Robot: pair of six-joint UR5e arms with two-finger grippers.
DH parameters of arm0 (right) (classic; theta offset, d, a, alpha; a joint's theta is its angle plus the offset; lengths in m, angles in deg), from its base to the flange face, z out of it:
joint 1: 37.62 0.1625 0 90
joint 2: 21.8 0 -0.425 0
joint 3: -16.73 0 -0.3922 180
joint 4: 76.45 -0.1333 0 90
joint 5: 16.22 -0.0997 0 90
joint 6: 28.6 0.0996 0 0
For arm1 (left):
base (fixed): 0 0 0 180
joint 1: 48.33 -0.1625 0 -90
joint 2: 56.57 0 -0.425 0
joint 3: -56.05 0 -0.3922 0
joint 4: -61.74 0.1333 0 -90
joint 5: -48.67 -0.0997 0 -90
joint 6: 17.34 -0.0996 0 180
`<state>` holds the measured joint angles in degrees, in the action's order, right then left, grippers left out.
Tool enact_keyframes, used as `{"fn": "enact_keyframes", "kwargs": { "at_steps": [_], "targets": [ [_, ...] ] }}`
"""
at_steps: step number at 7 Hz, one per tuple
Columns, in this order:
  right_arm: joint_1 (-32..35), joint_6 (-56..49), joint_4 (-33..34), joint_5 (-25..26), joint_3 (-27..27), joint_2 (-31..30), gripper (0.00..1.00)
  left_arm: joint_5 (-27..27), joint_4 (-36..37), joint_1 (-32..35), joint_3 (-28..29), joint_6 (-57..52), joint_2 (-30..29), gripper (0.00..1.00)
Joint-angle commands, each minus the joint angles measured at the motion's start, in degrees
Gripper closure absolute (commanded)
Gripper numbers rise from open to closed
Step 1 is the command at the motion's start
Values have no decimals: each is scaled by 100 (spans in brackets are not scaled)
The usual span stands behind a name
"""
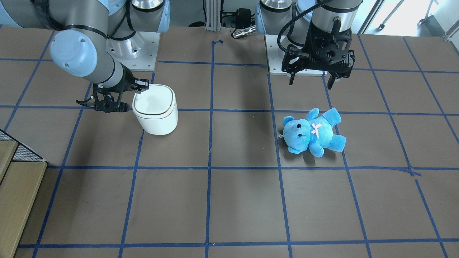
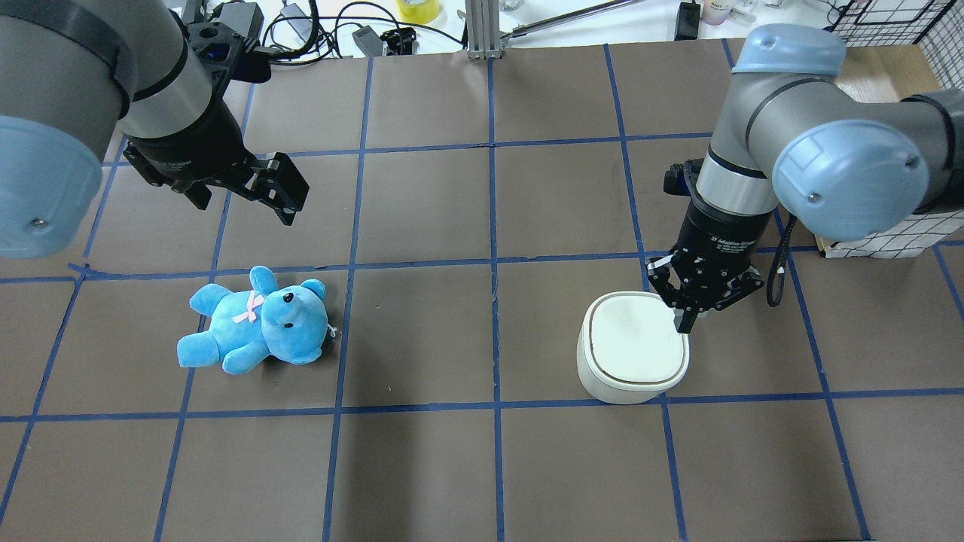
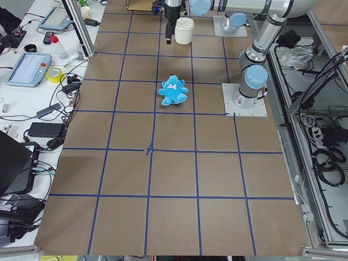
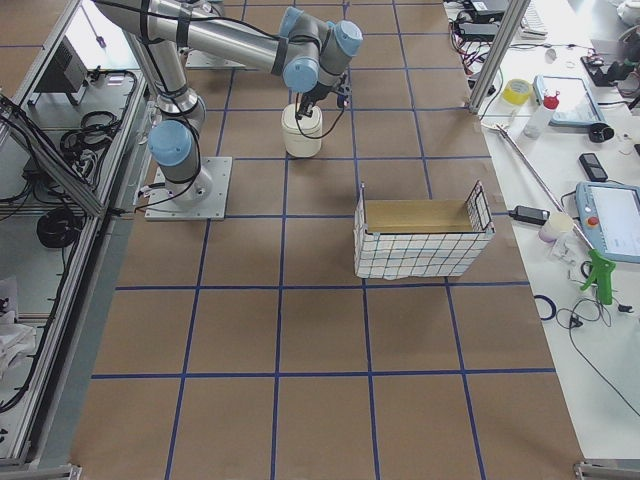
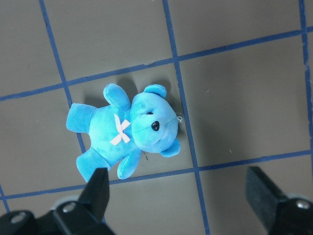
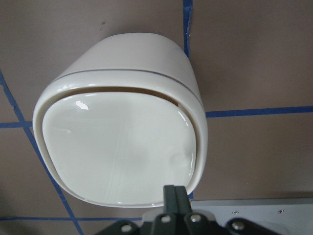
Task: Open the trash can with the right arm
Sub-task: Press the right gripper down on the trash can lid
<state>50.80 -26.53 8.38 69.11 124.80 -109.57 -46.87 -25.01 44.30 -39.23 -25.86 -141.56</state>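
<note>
The white trash can stands on the table's right half, and its flat lid lies down. My right gripper is shut, its fingertips together on the lid's rim at the edge nearest the arm. That contact also shows in the right wrist view and the front view. The can also shows in the front view. My left gripper is open and empty, hanging above the table beyond a blue teddy bear.
The blue teddy bear lies on its back on the left half of the table. A wire basket with a cardboard liner stands to the far right of the can. Cables and tools lie along the far table edge.
</note>
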Motion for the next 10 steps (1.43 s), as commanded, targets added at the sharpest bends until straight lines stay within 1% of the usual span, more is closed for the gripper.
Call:
{"fn": "enact_keyframes", "kwargs": {
  "at_steps": [1,5,7,9,10],
  "targets": [
    [0,57,34,0,125,14,100,0,0,0,0,0,0,0],
    [0,57,104,9,354,32,100,0,0,0,0,0,0,0],
    [0,127,227,0,372,198,100,0,0,0,0,0,0,0],
    [0,215,219,44,320,190,100,0,0,0,0,0,0,0],
    [0,416,149,18,189,129,100,0,0,0,0,0,0,0]
  ]
}}
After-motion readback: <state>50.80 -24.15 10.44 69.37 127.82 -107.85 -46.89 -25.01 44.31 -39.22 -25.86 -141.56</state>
